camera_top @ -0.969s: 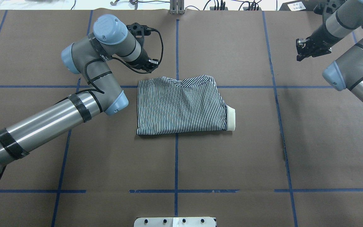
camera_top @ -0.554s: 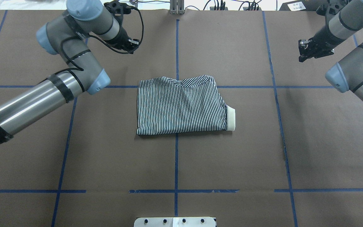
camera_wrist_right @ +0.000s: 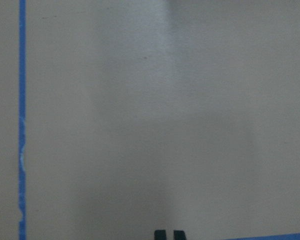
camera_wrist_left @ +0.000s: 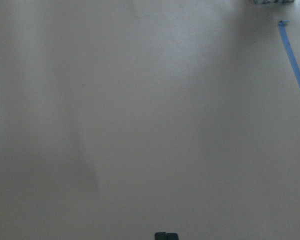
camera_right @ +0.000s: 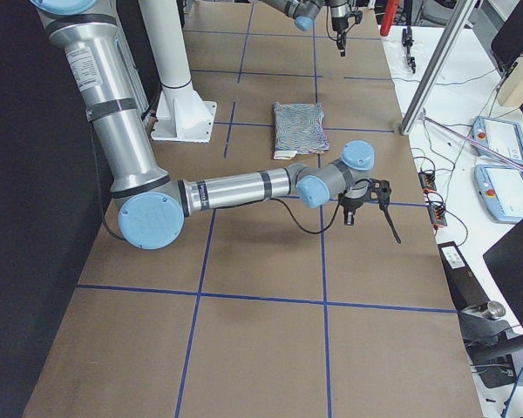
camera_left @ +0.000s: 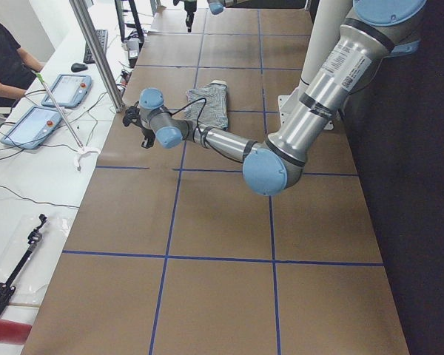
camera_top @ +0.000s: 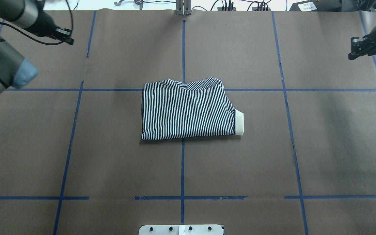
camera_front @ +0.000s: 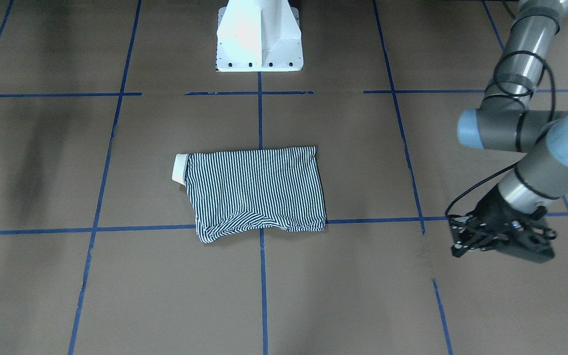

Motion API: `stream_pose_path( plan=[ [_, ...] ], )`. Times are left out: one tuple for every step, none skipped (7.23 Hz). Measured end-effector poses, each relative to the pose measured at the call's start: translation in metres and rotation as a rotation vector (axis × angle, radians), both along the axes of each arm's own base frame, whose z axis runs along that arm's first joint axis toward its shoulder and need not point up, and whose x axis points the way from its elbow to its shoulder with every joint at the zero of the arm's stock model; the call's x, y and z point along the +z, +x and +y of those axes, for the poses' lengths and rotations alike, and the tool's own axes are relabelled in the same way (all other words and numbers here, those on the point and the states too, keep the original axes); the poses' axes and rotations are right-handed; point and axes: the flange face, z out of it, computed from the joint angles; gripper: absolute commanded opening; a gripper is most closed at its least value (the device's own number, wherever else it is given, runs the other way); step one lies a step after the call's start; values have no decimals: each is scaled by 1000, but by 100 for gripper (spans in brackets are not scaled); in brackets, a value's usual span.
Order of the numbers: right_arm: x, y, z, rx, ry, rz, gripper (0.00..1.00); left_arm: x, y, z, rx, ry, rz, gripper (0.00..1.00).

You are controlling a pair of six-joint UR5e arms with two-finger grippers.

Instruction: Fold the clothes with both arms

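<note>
The polo shirt (camera_top: pixel 188 109) lies folded into a soft, roughly rectangular packet at the centre of the table (camera_top: pixel 109 163), over the crossing of two blue tape lines (camera_top: pixel 182 169). Its fabric carries thin navy-and-white stripes. A plain cream band (camera_top: pixel 239 122) juts from the edge on the robot's right. The far edge is slightly rumpled and wavy, the near edge straighter. The table is covered in matte brown sheeting, marked off in a grid by the tape.

The left gripper (camera_top: pixel 67 38), black and angular with a looping black cable, hangs off the far left corner, well apart from the shirt. Its fingertips are pressed together, holding nothing. The right gripper (camera_top: pixel 354 52) sits off the far right, its tips also closed up and empty. A white pedestal base (camera_front: pixel 259 34) stands at the table's near edge.
</note>
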Motion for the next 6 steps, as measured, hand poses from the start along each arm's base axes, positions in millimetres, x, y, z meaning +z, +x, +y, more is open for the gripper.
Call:
stream_pose_path(
  plan=[
    [24,38,12,-19,20,30,100,23,-62,18,-10,30,-28,68],
    [44,72,32,-37,32,52,100,40,-117,43,-20,46,-60,100],
    [59,98,55,-48,37,54,100,58,-170,74,-25,44,-109,100],
    [70,117,74,-55,33,40,100,83,-214,102,-18,15,-167,100],
    [81,127,89,-75,35,34,100,110,-247,124,0,-52,-214,100],
    [92,131,98,-111,36,43,100,134,-270,141,24,-157,-245,100]
  ],
)
